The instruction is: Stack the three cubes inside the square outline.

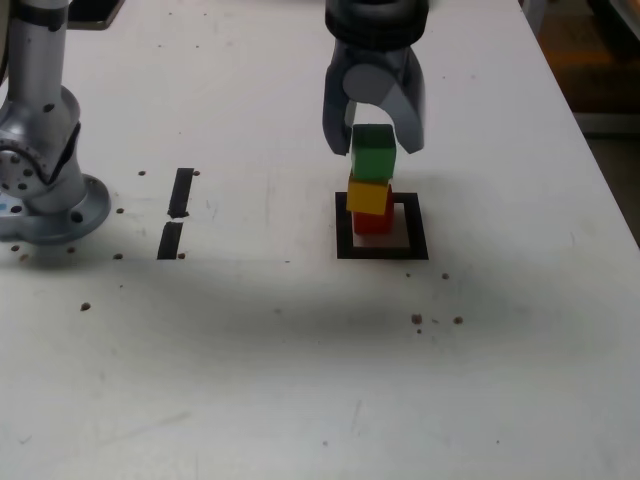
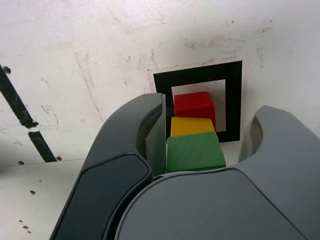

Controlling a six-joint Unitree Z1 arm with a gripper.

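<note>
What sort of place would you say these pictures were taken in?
Probably a robotics lab or test bench: a robot gripper stands at a stack of coloured cubes, a square of black tape marks the white tabletop, and a metallic robot-like base stands at the exterior view's left.

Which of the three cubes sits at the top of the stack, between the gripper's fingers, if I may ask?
The green cube: it rests above the yellow one, while the red one is lowest.
</note>
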